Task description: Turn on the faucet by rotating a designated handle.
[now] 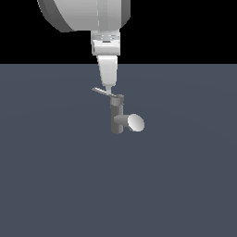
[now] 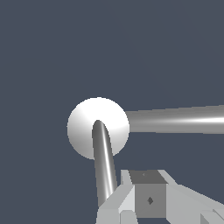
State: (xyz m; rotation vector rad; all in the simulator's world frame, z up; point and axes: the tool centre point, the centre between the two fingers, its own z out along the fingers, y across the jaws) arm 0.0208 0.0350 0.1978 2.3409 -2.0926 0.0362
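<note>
Exterior view, handle (image 1: 102, 91) pointing to its left, slightly tilted, off faucet (image 1: 118, 115)

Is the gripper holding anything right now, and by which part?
Cannot tell. The gripper sits at the faucet's handle, near its middle, but whether the fingers clamp it isn't visible.

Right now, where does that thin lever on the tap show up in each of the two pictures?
Exterior view: the handle is a slim tilted bar sticking out from the faucet post's top toward the exterior view's left, right under the gripper.
Wrist view: the handle is the narrow bar running from the pale round cap toward the gripper.
Shared landmark: the post's top cap, where the handle starts.
</note>
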